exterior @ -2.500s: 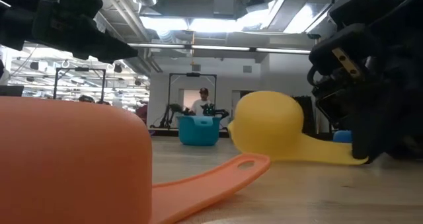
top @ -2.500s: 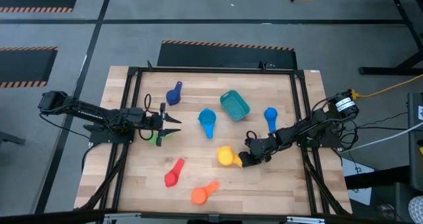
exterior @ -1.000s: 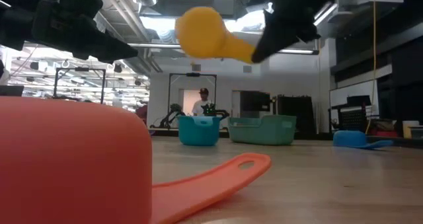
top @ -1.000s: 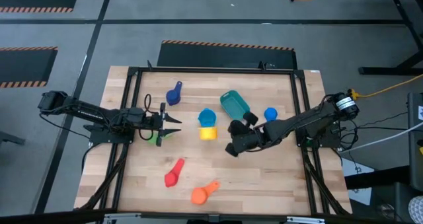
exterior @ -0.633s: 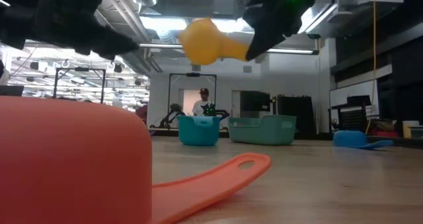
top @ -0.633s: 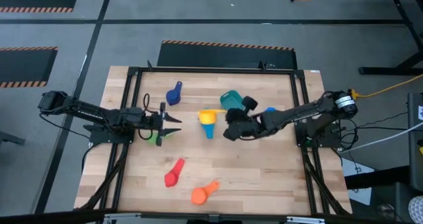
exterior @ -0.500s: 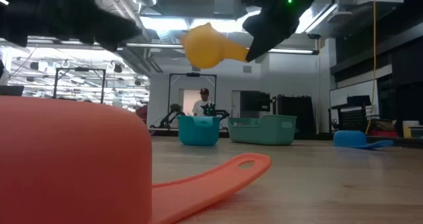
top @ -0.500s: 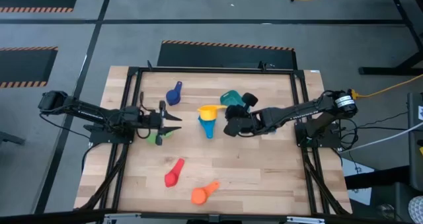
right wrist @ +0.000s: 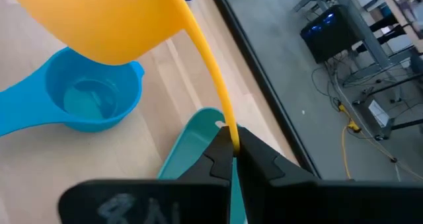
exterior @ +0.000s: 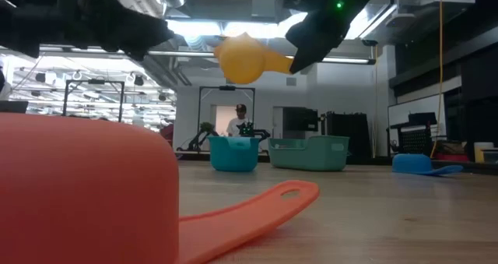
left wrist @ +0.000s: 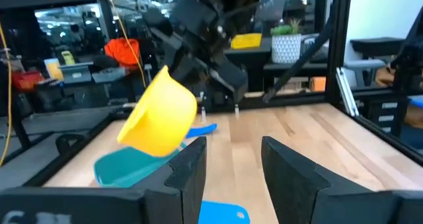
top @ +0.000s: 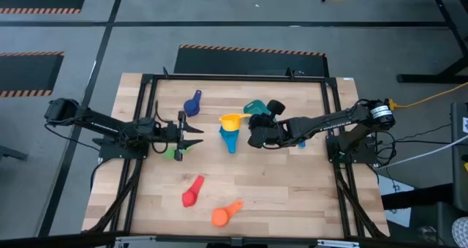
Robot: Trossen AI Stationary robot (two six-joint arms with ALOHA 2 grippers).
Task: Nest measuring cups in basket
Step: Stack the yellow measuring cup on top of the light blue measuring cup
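- Seven cups show in the high view: one yellow, two light blue, one dark blue, one green, one red, one orange.
- The right pincer point(top: 252, 134) is clamped on the thin handle of the yellow cup point(top: 232, 121) and holds it in the air above the middle of the counter point(top: 292, 197); in the right wrist view the handle runs down between the two closed fingers point(right wrist: 254, 159).
- One light blue cup point(top: 230, 139) sits on the counter right below the yellow one, bowl up and handle flat.
- The second light blue cup point(exterior: 419, 163) lies on the counter to the right of the basket, mostly hidden by the right arm in the high view.
- There is one basket point(top: 254, 107), teal; it stands on the far half of the counter, just beside the right pincer and partly covered by it from above.
- The dark blue cup point(top: 192, 102) lies near the far left corner.
- The green cup point(top: 172, 152) sits just under the left pincer point(top: 191, 135), which hovers at the left side with its fingers partly apart and nothing between them.
- The red cup point(top: 192, 192) and the orange cup point(top: 225, 214) lie on the near part of the counter, apart from each other.
- One person point(exterior: 239, 121) stands far back in the room.
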